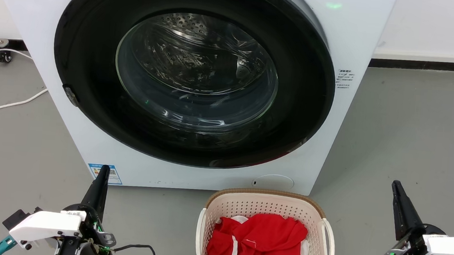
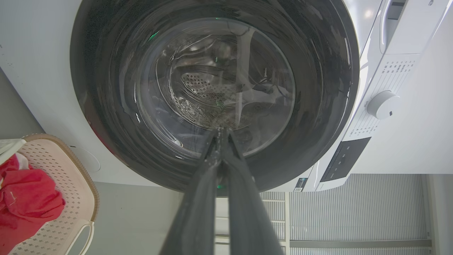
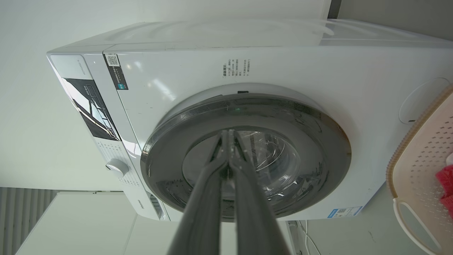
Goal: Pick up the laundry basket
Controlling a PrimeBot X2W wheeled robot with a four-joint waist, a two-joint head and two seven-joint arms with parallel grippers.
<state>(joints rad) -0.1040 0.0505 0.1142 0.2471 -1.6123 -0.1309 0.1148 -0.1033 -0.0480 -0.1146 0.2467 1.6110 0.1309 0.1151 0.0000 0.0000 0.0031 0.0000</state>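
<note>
On the floor (image 1: 415, 140), just before the washer (image 1: 197, 88) and toward its right side, the laundry basket (image 1: 266, 194) with clothes (image 1: 266, 242) in it, between left gripper (image 1: 104, 169) and right gripper (image 1: 396, 184), both well apart from it; wall (image 1: 433, 22) behind washer.

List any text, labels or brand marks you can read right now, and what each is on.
Nothing can be read clearly.
Blue QR sticker on the washer front: too small.
Printed block right of the door: blurred.
Dark QR label on the washer top edge: too small.
Control panel markings: too small.
Laundry basket: no text seen.
</note>
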